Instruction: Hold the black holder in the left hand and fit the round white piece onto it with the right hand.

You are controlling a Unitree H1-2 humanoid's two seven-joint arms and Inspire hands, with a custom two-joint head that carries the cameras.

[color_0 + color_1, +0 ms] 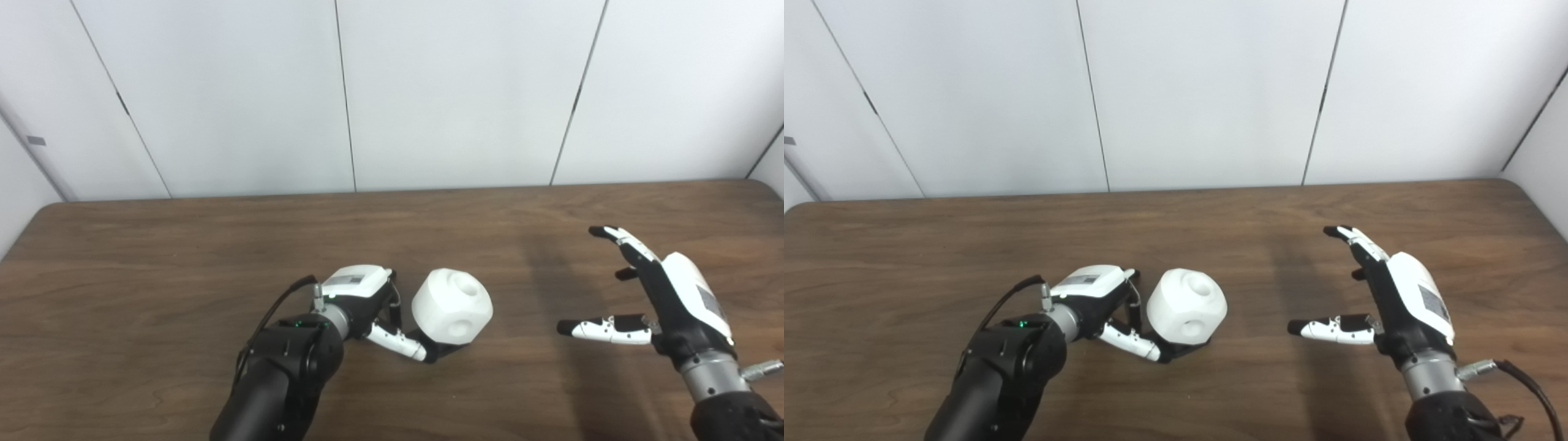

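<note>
A: Reporting on the left hand [367, 300] first. It is sitting in the lower centre of the frame, low over the wooden table [153, 257], with its arm entering from the bottom edge left of centre. Its fingers and thumb [398, 342] are curling around the base of the assembly, so it is gripping the black holder [444, 350].

B: How much of that holder is showing?

A: Only a dark sliver is peeking out beneath the white part, at the thumb tip. The rest is lying hidden behind the hand and the white body.

B: And the round white piece [1186, 312]?

A: It is sitting on top of the black holder, just right of the left hand and touching its fingers, in the lower centre of the frame. It is a chunky, faceted white body, tilting slightly, with 1 round recess facing up and another on its side. Whether it is fully seated I cannot tell.

B: The right hand [1387, 306]?

A: It is hovering in the lower right of the frame, well apart from the white piece. Its fingers are spreading upward and its thumb is pointing left toward the piece, and it is holding nothing.

B: Background?

A: Pale wall panels [459, 92] are filling the upper half of the frame.
</note>
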